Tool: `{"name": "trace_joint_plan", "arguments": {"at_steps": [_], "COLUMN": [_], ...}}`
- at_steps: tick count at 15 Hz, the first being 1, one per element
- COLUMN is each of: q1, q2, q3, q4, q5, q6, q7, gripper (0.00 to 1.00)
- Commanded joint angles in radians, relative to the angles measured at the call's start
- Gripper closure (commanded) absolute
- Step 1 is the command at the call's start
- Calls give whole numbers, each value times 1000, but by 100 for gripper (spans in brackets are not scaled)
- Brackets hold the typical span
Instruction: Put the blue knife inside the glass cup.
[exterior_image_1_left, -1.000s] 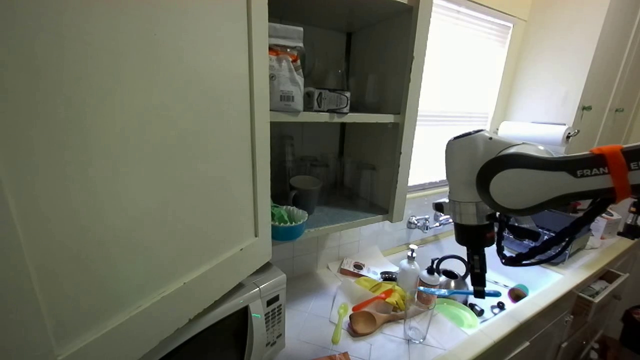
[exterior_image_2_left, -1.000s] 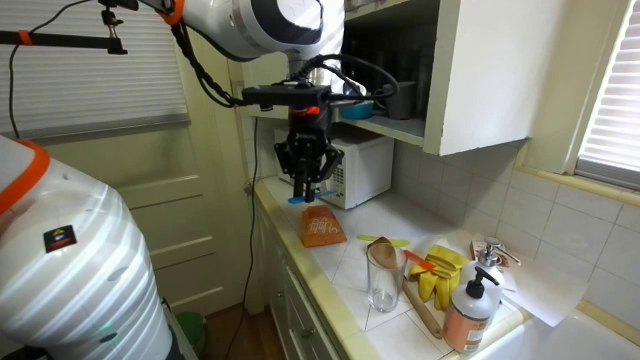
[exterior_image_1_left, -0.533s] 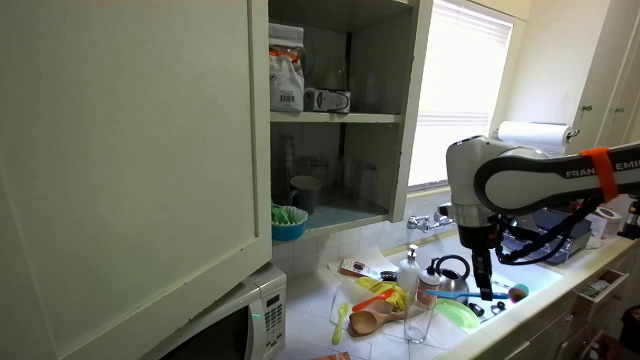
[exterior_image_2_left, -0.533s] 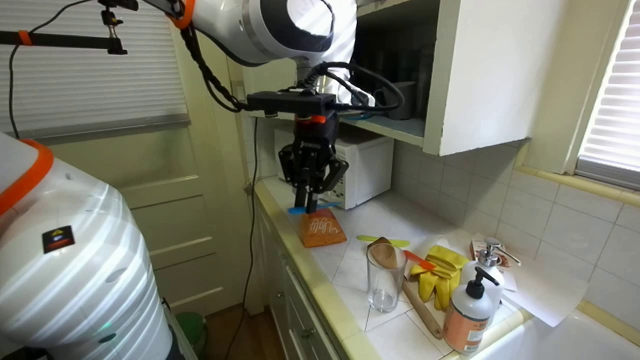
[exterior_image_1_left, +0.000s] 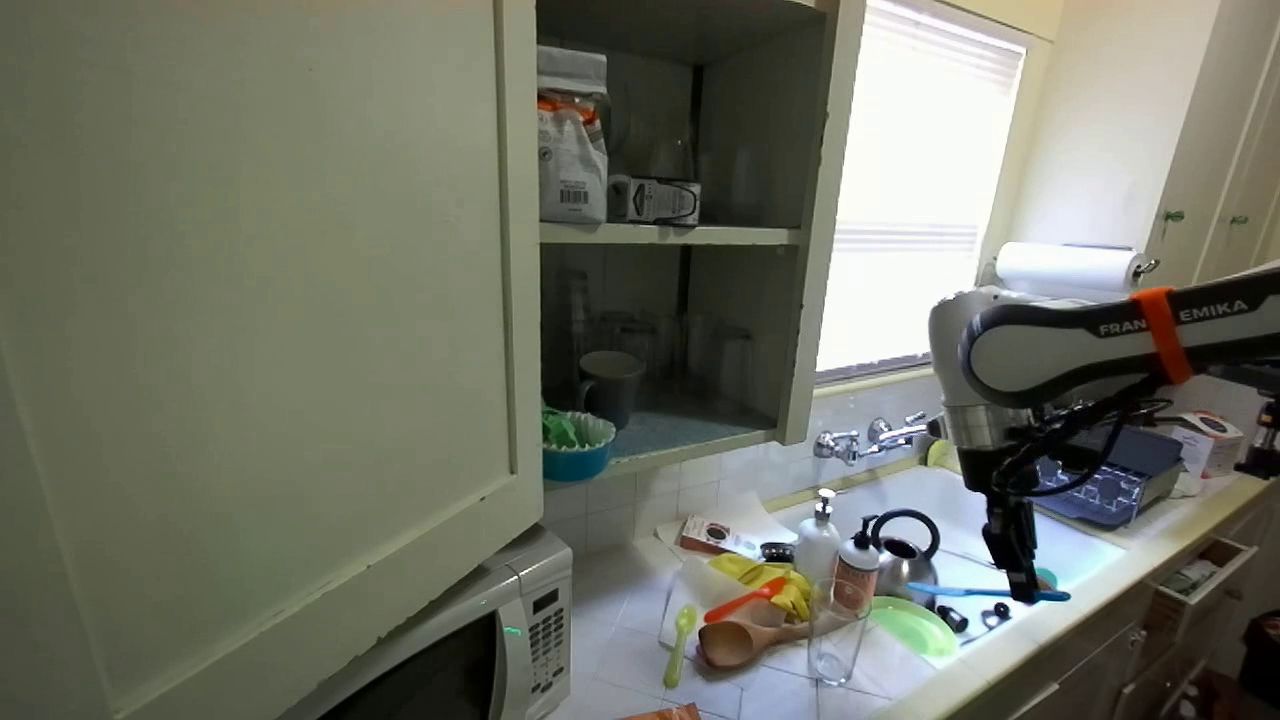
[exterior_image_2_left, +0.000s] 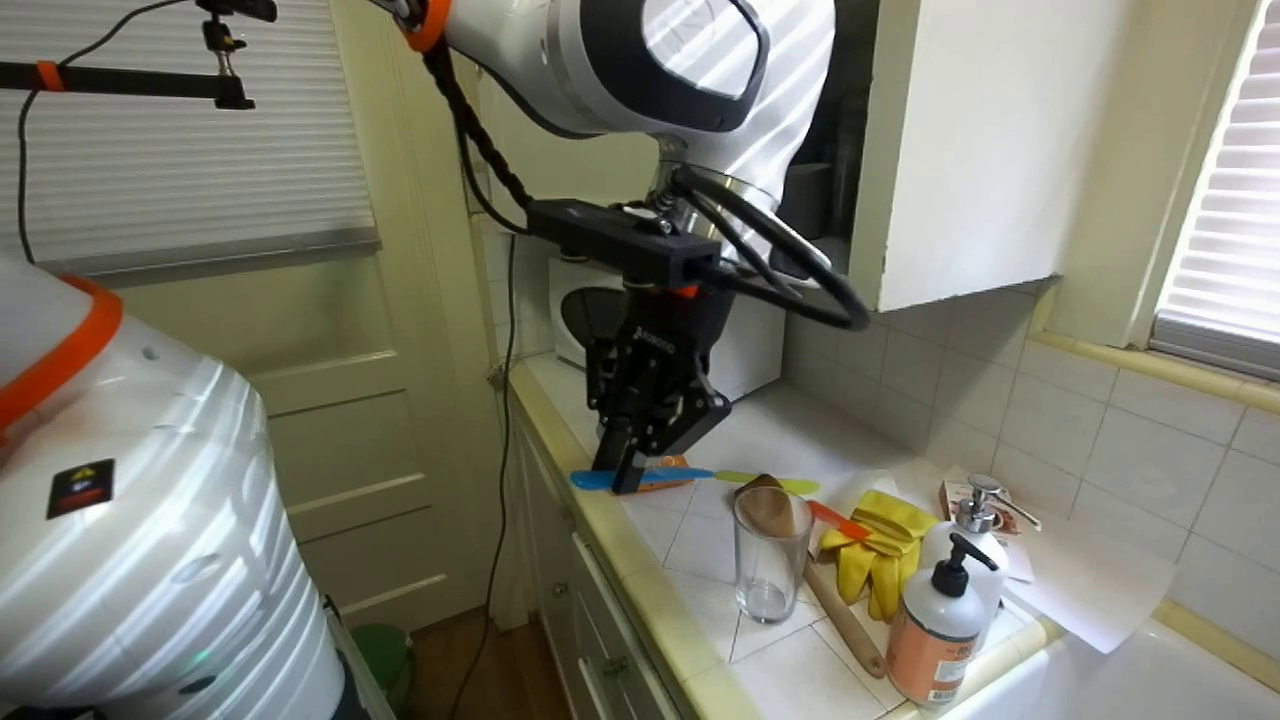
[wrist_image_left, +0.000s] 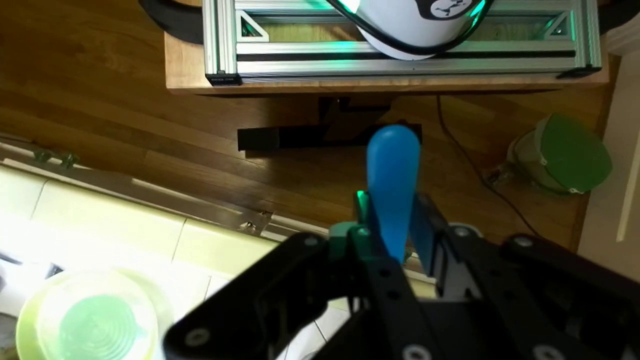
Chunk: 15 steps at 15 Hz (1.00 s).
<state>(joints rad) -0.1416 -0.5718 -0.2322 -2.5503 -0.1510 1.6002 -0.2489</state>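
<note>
As the pose shifts, the gripper (exterior_image_2_left: 616, 479) no longer hangs nearly plumb: it leans, and in an exterior view its fingertips sit lower than half a second ago, slanting away from the glass cup (exterior_image_2_left: 770, 560). The jaws are clenched on the blue knife (exterior_image_2_left: 668, 475) just as in the earlier pictures — no slip shows. They pinch it near one end; in the wrist view the short rounded end juts out past them, and in both exterior views the longer part reaches out on the jaws' cup side, close to level.

The cup stands upright on the counter (exterior_image_2_left: 700, 540), lower than the jaws, off to that same side and apart from them; no part of the knife is in it. In an exterior view the orange packet (exterior_image_2_left: 670, 462) lies past the jaws, partly masked by them and the knife. How high the jaws are above the counter I cannot tell.

For the task, the lean reads as the start of tipping the longer part downward, to enter the cup first. The jaws probably need to turn further, come over the cup's mouth and lower before letting go. Held so far from its middle, the thin knife could swivel between the jaws — or nudge the cup over — if it catches the rim.
</note>
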Motion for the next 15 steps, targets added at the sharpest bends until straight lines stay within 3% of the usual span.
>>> {"name": "trace_joint_plan", "arguments": {"at_steps": [1, 8, 15], "q1": [-17, -4, -19], "q2": [108, 325, 447], "q3": [-28, -32, -18], "q4": [81, 231, 263], "q5": [5, 84, 176], "q6": [5, 5, 26], "q7": [-9, -26, -20], "gripper": [94, 94, 94]}}
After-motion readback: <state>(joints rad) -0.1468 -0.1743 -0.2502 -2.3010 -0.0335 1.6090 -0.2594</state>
